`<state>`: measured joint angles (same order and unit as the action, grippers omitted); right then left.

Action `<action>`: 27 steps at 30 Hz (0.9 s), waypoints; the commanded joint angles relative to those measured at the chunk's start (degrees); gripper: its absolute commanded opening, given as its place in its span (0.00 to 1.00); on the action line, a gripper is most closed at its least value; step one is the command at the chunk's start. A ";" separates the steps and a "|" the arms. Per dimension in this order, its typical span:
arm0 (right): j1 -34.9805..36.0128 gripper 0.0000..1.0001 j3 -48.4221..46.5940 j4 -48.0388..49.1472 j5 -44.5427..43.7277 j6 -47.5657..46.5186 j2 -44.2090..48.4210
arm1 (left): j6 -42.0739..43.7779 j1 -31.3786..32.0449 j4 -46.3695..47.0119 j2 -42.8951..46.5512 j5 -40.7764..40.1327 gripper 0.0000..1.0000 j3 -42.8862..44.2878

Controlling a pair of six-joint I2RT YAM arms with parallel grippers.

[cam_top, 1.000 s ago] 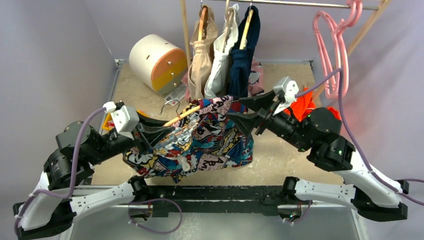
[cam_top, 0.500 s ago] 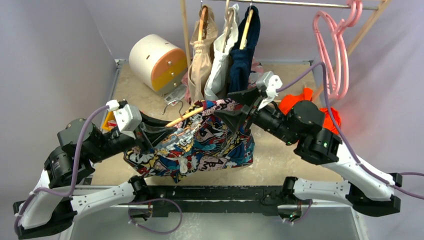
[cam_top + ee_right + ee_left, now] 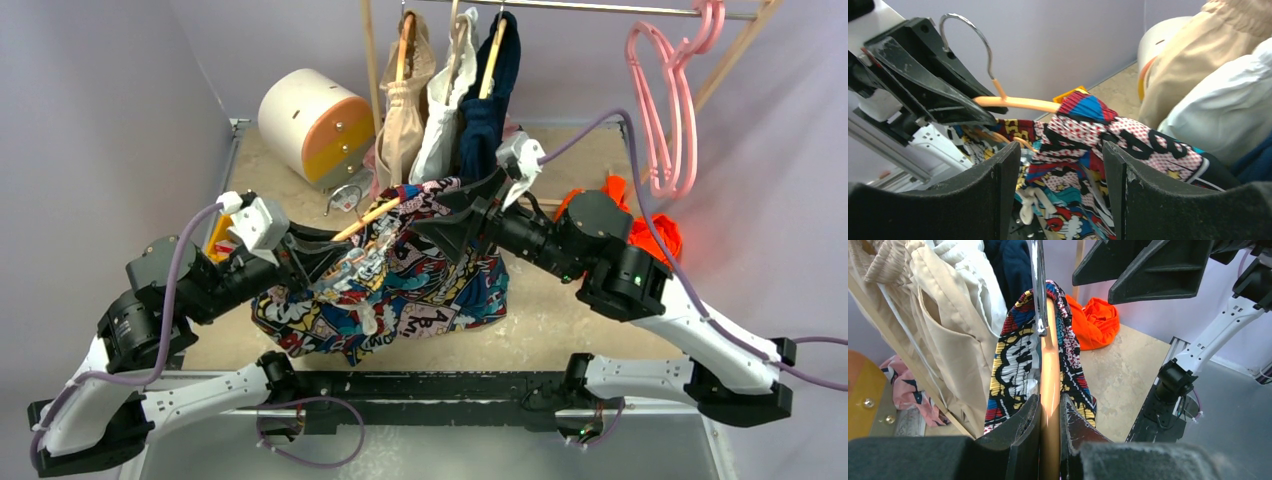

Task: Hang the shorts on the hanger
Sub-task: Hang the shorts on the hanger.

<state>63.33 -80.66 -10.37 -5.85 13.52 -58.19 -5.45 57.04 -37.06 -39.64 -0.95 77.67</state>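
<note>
The shorts [image 3: 420, 285], in comic-book print with a white drawstring, hang draped over one arm of the peach-orange hanger [image 3: 366, 219]. My left gripper [image 3: 335, 255] is shut on that hanger's arm. In the left wrist view the arm [image 3: 1049, 365] runs up between the closed jaws [image 3: 1049, 407] to the silver hook [image 3: 1037, 285], with the shorts [image 3: 1013, 355] folded over it. My right gripper [image 3: 440, 210] is open at the top fold of the shorts. In the right wrist view its jaws [image 3: 1062, 157] stand on either side of the fabric [image 3: 1098, 135] without closing on it.
Beige, white and navy garments [image 3: 445, 100] hang on wooden hangers from the rack behind. Pink hangers [image 3: 665, 100] hang at the right. A white-and-orange drum [image 3: 315, 120] stands at the back left. An orange garment [image 3: 640, 225] lies behind the right arm.
My right gripper has moved left, up to the top of the shorts. My left gripper has moved slightly back with the hanger still in it.
</note>
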 commanded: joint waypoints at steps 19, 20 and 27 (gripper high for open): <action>0.14 0.36 -7.84 -3.84 -3.70 9.20 -10.21 | -2.74 -0.09 7.20 0.56 -1.62 0.00 -0.23; 0.19 0.31 -7.95 -4.07 -4.75 9.28 -9.94 | -2.84 -0.09 6.99 0.72 -1.38 0.00 -0.11; 0.13 0.00 -8.83 -6.01 -9.86 8.88 -6.39 | -2.92 -0.09 3.88 2.09 -0.11 0.00 0.68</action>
<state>63.37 -86.46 -16.43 -10.52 22.33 -67.92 -7.49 57.01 -37.32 -39.11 -2.74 76.95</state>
